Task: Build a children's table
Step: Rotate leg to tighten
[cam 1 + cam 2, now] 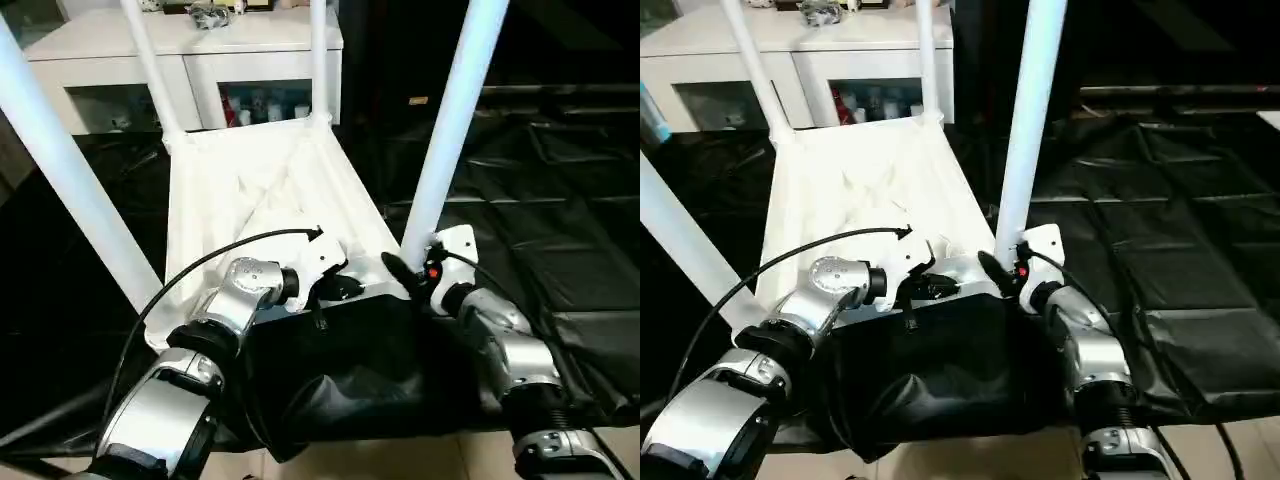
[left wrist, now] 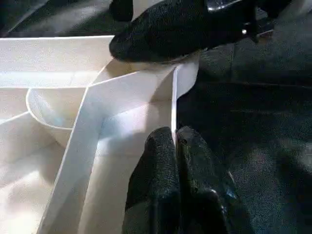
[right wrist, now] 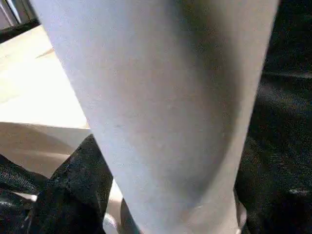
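Your left gripper (image 2: pixel 174 146) is pressed shut, its two black fingers (image 2: pixel 158 161) together against the thin near rim of the table (image 1: pixel 270 190), close to the near right corner. I can't tell whether the rim is pinched between them or they merely rest on it. Your right gripper (image 1: pixel 408 278) sits at the foot of the near right leg (image 1: pixel 452 120), where it enters its corner socket. In the right wrist view the white tube (image 3: pixel 165 107) runs straight up past the camera, with one black finger (image 3: pixel 80 190) beside it on the tabletop side. From these views I can't tell whether that gripper is clamped on the leg or only around it.

The table lies upside down on the black cover (image 1: pixel 560 200), ribbed underside up, its near edge just in front of your silver forearms. A bunched fold of cover (image 1: pixel 340 380) hangs over the near edge of the work surface between your arms. Inside the near right corner you can see a round socket wall (image 2: pixel 46 114) and a slanting rib (image 2: pixel 83 146).

All four legs stand up out of the corners: near left (image 1: pixel 60 170), near right, far left (image 1: pixel 150 65) and far right (image 1: pixel 318 60).

Beyond the table stands a white cabinet (image 1: pixel 250 45) with small things on top.
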Available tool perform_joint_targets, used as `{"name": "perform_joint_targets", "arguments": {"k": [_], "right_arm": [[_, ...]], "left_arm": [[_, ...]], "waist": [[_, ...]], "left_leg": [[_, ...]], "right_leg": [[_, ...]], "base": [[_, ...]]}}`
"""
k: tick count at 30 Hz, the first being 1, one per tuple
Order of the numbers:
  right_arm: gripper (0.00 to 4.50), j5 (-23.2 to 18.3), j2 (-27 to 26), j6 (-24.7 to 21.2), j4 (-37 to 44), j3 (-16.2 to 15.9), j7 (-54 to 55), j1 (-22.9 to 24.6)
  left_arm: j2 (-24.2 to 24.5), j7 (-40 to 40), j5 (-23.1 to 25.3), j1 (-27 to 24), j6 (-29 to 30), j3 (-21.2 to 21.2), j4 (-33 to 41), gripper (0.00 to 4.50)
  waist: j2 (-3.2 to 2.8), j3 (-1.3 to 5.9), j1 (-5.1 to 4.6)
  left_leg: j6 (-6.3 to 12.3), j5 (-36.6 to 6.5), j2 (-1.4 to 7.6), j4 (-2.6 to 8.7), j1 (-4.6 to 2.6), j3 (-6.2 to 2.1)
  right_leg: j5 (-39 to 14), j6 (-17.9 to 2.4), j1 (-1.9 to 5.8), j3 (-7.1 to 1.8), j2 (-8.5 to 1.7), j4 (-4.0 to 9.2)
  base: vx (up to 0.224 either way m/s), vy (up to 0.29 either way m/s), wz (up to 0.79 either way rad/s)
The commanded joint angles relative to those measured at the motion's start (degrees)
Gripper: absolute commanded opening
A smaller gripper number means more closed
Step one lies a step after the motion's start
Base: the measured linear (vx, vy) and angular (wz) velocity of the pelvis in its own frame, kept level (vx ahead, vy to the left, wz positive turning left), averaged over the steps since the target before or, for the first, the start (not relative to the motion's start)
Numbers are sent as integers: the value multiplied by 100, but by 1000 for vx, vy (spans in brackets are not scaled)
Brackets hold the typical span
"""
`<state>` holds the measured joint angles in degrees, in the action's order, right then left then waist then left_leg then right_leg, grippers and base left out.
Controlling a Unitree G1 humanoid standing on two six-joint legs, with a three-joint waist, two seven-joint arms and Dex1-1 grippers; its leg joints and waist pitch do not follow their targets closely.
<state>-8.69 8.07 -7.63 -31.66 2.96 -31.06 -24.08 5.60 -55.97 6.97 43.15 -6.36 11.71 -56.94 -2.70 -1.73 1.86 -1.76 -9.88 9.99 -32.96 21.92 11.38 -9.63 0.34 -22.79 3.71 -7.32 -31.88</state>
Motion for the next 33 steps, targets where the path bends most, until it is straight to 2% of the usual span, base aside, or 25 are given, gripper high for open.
{"name": "perform_joint_targets", "arguments": {"k": [1,2,4,5,7,8,9,11,12,13,14,16,18,19,20,21,22,23,24,25,27,28,30,31,33], "right_arm": [[372,-158,-418,-229,9,-759,-879,-35],[372,-152,-349,-232,59,-777,-1012,-17],[377,-189,-95,-204,235,-848,-1504,64],[377,-214,-8,-200,296,-867,-1659,90],[377,-323,299,-213,496,-923,-2180,173],[377,-394,465,-247,594,-940,-2452,209],[377,-448,640,-268,675,-949,-2716,237],[377,-479,742,-281,718,-950,-2869,250],[377,-528,887,-338,791,-945,-3097,269],[377,-604,1143,-447,915,-955,-3488,303],[377,-628,1424,-521,1015,-980,-3908,341],[377,-577,1604,-522,1011,-1020,-4145,351],[377,-549,1665,-538,966,-1028,-4218,332],[377,-541,1681,-540,949,-1029,-4227,322],[377,-567,1692,-562,965,-1033,-4239,305],[377,-567,1692,-562,965,-1033,-4239,305],[377,-592,1696,-580,979,-1041,-4255,286],[377,-622,1702,-618,979,-1064,-4337,263],[377,-663,1724,-661,995,-1098,-4408,248],[344,-675,1729,-670,961,-1125,-4459,222],[344,-693,1714,-697,890,-1150,-4530,167],[339,-699,1698,-715,874,-1153,-4548,153],[309,-705,1684,-737,865,-1155,-4570,141],[301,-725,1671,-773,873,-1167,-4607,142],[294,-752,1651,-825,884,-1181,-4648,146]], "left_arm": [[-396,-226,-5,1,-123,349,147,0],[-343,-305,-5,-2,-134,349,152,0],[-184,-596,-27,-9,-208,357,172,0],[-137,-687,-33,-8,-221,363,179,0],[23,-1029,-54,-4,-289,389,196,0],[102,-1216,-67,1,-321,402,203,0],[190,-1472,-96,-3,-363,415,221,0],[242,-1632,-115,-6,-386,423,234,0],[309,-1833,-155,-10,-391,419,255,0],[425,-2180,-235,-13,-367,408,293,0],[577,-2512,-257,-4,-312,419,300,0],[710,-2712,-224,10,-283,459,279,0],[781,-2806,-243,7,-264,452,276,0],[807,-2840,-258,3,-247,440,277,0],[842,-2881,-275,-10,-235,419,291,0],[842,-2881,-275,-10,-235,419,291,0],[873,-2916,-289,-23,-225,404,309,0],[904,-2941,-300,-39,-207,397,335,0],[934,-2979,-318,-54,-191,395,364,0],[964,-3015,-337,-78,-159,399,407,0],[1005,-3050,-363,-119,-119,400,469,0],[1018,-3063,-372,-135,-106,399,486,0],[1031,-3079,-381,-150,-93,399,501,0],[1042,-3089,-389,-173,-84,399,525,0],[1046,-3078,-408,-204,-56,388,560,0]], "waist": [[73,241,8],[57,248,8],[75,263,21],[50,272,45],[50,284,86],[-32,306,122],[-4,311,127],[8,357,181],[-21,372,213],[-20,381,229],[12,381,256],[-18,373,329],[-33,360,364],[-13,347,370],[63,336,365],[37,330,378],[57,316,375],[37,316,381],[70,311,377],[112,313,390],[80,309,394],[114,313,394],[112,314,399],[141,315,400],[141,312,413]], "left_leg": [[-30,-2856,274,551,-122,-204],[-12,-2794,275,549,-111,-195],[35,-2666,281,538,-110,-175],[84,-2509,286,526,-106,-153],[199,-2230,295,499,-88,-109],[258,-2036,300,478,-90,-108],[306,-1953,304,470,-97,-93],[543,-1416,296,391,-69,-76],[663,-1192,295,362,-78,-66],[713,-1078,299,345,-81,-67],[830,-915,285,321,-73,-57],[912,-853,302,314,-79,-56],[828,-987,320,338,-97,-61],[726,-1138,328,360,-106,-61],[638,-1276,332,380,-108,-54],[591,-1316,333,387,-105,-68],[521,-1416,342,408,-107,-66],[446,-1485,342,416,-117,-70],[426,-1512,342,421,-118,-67],[424,-1481,344,417,-109,-71],[407,-1434,346,416,-106,-72],[415,-1350,341,406,-103,-70],[449,-1237,335,390,-98,-63],[469,-1185,333,382,-103,-56],[497,-1128,334,376,-96,-58]], "right_leg": [[-2726,-708,105,-115,-176,468],[-2555,-771,116,-124,-177,446],[-2302,-870,136,-132,-178,429],[-2013,-947,156,-137,-162,410],[-1569,-1109,181,-140,-152,357],[-1303,-1219,202,-133,-160,305],[-1153,-1264,205,-125,-152,313],[-384,-1498,251,-113,-158,199],[-60,-1588,251,-107,-158,169],[76,-1624,253,-102,-157,148],[203,-1668,269,-94,-148,128],[133,-1674,257,-100,-157,121],[-161,-1660,239,-101,-162,146],[-418,-1637,235,-108,-163,164],[-656,-1592,235,-114,-162,190],[-782,-1573,240,-117,-174,181],[-1010,-1511,228,-126,-175,212],[-1165,-1463,224,-133,-180,220],[-1211,-1446,219,-135,-177,227],[-1233,-1435,228,-141,-191,215],[-1234,-1422,215,-150,-193,208],[-1129,-1451,221,-147,-187,188],[-956,-1498,219,-148,-186,171],[-865,-1522,217,-145,-179,166],[-805,-1548,223,-145,-187,150]], "base": [[0,0,0],[0,0,0],[0,0,0],[0,0,0],[0,0,0],[57,-19,4],[62,-17,2],[61,-17,2],[0,0,0],[0,0,0],[0,0,0],[0,0,0],[0,0,0],[0,0,0],[0,0,0],[0,0,0],[0,0,0],[0,0,0],[0,0,0],[0,0,0],[0,0,0],[0,0,0],[0,0,0],[0,0,0],[0,0,0]]}}
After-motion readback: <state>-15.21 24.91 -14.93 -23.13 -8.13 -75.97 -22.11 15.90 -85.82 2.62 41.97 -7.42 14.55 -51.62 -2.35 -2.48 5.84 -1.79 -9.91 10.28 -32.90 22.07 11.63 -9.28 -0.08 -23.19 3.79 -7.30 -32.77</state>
